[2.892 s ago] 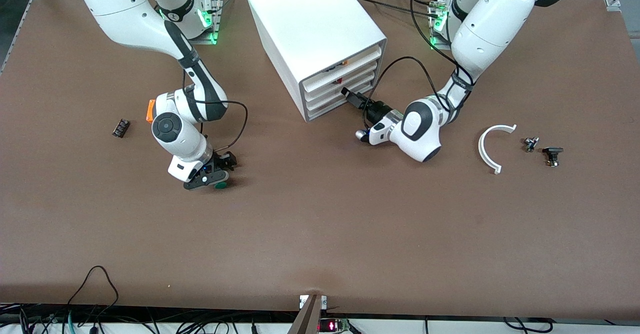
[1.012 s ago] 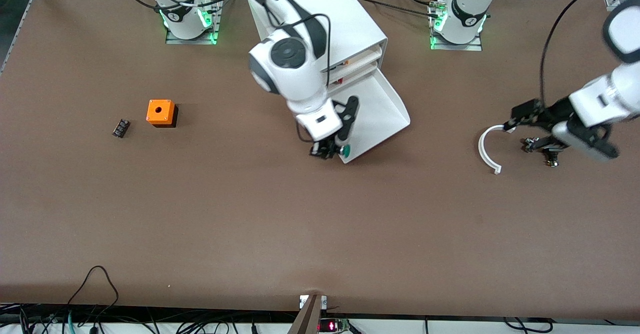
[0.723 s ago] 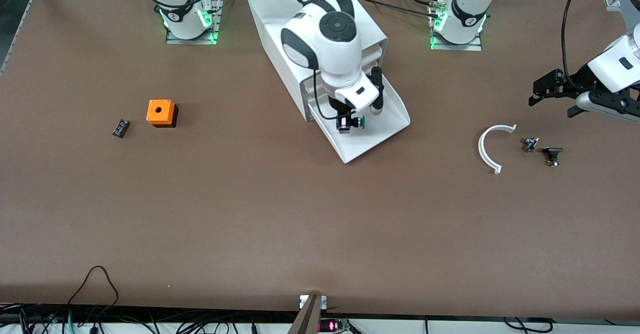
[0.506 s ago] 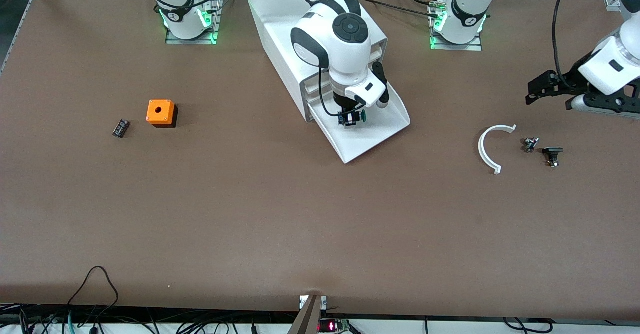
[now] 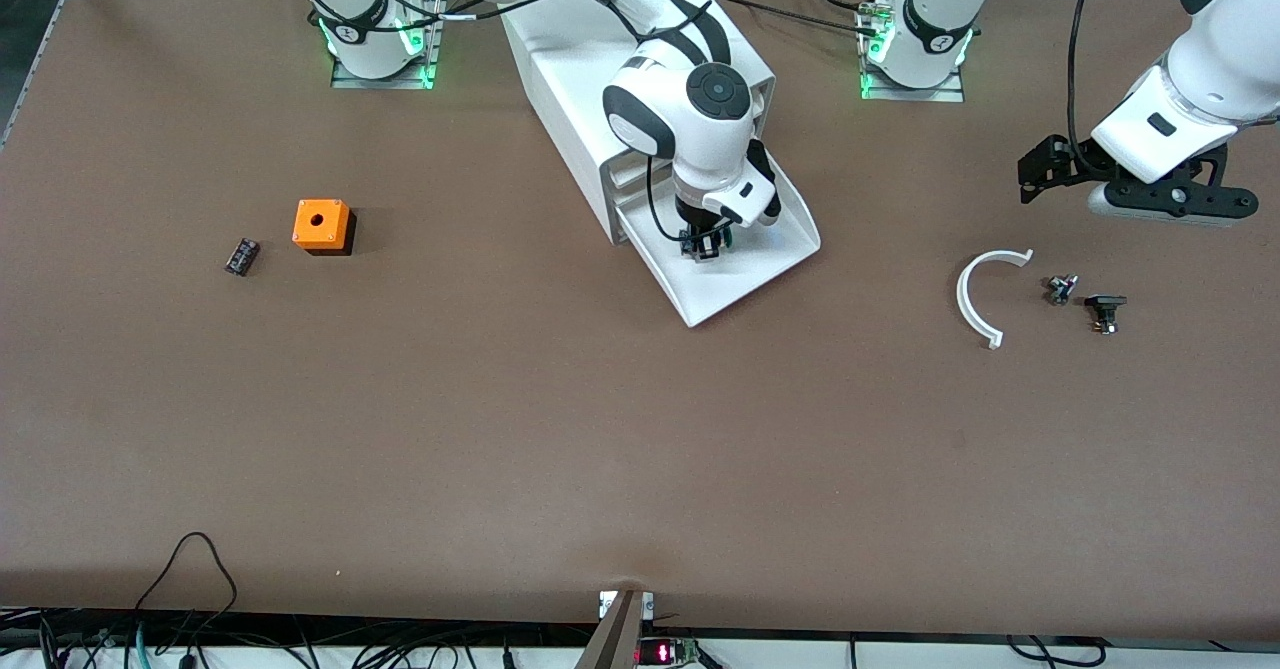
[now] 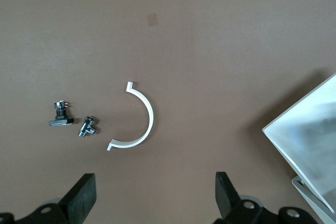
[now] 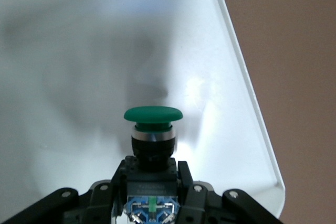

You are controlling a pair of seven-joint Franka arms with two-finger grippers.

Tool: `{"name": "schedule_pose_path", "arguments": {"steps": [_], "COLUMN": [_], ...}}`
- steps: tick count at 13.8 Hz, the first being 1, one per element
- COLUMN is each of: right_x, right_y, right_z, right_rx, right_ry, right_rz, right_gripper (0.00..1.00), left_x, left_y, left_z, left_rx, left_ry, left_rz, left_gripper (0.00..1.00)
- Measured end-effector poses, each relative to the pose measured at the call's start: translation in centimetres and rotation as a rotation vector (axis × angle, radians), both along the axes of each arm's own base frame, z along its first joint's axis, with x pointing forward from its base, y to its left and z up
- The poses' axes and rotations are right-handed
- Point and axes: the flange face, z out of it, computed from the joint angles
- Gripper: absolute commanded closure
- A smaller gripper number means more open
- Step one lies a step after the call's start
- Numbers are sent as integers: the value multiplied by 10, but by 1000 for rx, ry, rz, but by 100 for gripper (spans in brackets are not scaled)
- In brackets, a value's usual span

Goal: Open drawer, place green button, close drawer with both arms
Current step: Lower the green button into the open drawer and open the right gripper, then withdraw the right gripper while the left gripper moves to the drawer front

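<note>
The drawer [image 5: 770, 254], lowest of the white cabinet [image 5: 600, 49], stands pulled out, its sloped front toward the front camera. My right gripper [image 5: 705, 247] reaches over the cabinet and is low inside the drawer, shut on the button [image 5: 722, 240]. In the right wrist view the button's green cap [image 7: 153, 115] points away from the gripper [image 7: 152, 182], fingers clamped on its black body, over the drawer's white floor [image 7: 79, 51]. I cannot tell whether it touches the floor. My left gripper [image 5: 1030, 171] is open and empty, over the table toward the left arm's end. The left wrist view shows its fingers spread wide [image 6: 155, 198].
A white arc [image 5: 975, 299] and two small metal parts [image 5: 1061, 288] [image 5: 1104, 309] lie below the left gripper; the arc also shows in the left wrist view [image 6: 144, 116]. An orange cube with a hole [image 5: 321, 225] and a small black block [image 5: 241, 255] lie toward the right arm's end.
The drawer has been pulled open. My right gripper carried the button from the table over the drawer's front and down into it. My left gripper left the drawer and drifted over the arc.
</note>
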Motion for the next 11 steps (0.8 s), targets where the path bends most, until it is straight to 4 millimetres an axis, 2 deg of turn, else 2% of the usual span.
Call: {"name": "schedule_pose_path", "arguments": {"steps": [4,6,7,8,9,11], "right_x": [2,9,17,29,44,75], "right_y": [3,4,1,-8,-22,-68], "right_z": [8,26,48,78,114,185], "right_rx": [25,56,76,92,109,119], "right_ry": [-9,-30,-52,-84,-123,-200], "right_rz": [-168,-248,-293,-335,-374,-458], "right_gripper": [0,0,0,0,0,0], "left_x": [-1,-1,-2,-2,-2,-2], "left_y": [0,-1,-1,-2,-2,-2], "left_z": [2,3,3,4,4,5], "left_rx": [0,0,0,0,0,0], "left_ry": [-3,-6,-6,-7,-7,-10], "left_rz": [0,-1,-2,-3,-3,-5], "left_gripper": [0,0,0,0,0,0]}}
